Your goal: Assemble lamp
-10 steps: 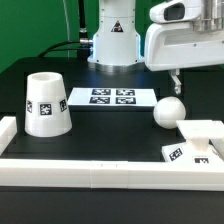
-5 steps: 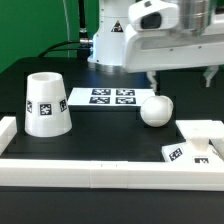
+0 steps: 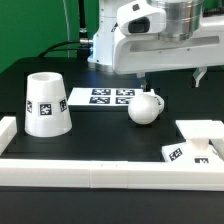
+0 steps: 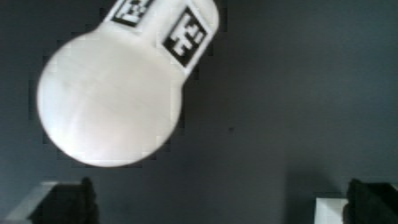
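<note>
The pincer [image 3: 170, 80] hangs released, dark fingers [image 4: 63, 200] spread wide. The white round-headed plastic bulb [image 3: 145, 108] lies on the black table [image 3: 110, 135] just below one finger, perhaps touching it. The white tapered cup-like shade [image 3: 45, 103] stands well beyond the bulb, and the flat square white base [image 3: 200, 135] sits on the pincer's other side.

A green backdrop [image 3: 30, 30] stands behind the black table [image 3: 100, 128].
</note>
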Robot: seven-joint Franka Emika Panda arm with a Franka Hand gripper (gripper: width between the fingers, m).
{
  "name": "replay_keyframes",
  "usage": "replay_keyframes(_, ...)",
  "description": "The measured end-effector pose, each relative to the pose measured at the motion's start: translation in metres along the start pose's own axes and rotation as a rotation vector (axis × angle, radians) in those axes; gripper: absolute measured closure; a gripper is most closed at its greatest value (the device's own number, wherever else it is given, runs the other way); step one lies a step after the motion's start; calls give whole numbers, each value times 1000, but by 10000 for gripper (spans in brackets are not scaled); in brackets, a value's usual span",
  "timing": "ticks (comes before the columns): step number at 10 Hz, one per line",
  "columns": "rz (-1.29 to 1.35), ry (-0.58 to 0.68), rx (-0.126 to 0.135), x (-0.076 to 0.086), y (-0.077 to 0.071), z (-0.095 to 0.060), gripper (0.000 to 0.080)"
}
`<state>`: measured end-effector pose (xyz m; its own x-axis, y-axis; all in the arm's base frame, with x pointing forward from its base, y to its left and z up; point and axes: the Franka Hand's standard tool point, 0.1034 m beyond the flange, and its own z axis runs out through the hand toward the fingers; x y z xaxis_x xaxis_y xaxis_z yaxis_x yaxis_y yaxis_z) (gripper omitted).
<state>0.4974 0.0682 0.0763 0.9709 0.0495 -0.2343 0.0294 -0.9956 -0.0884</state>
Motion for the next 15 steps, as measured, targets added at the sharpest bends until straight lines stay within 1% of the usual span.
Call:
replay_keyframes(1,1,-1,0,0,1,0,100)
replay_keyframes(2,46,-9,14,-5,9,2,100)
replay_keyframes(3,92,-22,35,-16,25,6,100)
replay_keyframes(4,120,-33,39,-24,40,10,100)
replay_keyframes(6,103,-30,37,-20,31,9,100)
replay_keyframes(8,104,-31,37,-21,32,10,100)
replay_keyframes(9,119,-35,38,-23,36,8,100)
replay_keyframes(10,175,-42,47,-29,51,4,100)
replay_keyframes(11,227,-54,61,-40,66,7,100)
replay_keyframes(12,254,-66,68,-48,75,11,100)
replay_keyframes(14,278,-82,84,-62,88,18,100)
replay_keyframes(15,275,-80,83,-60,87,17,100)
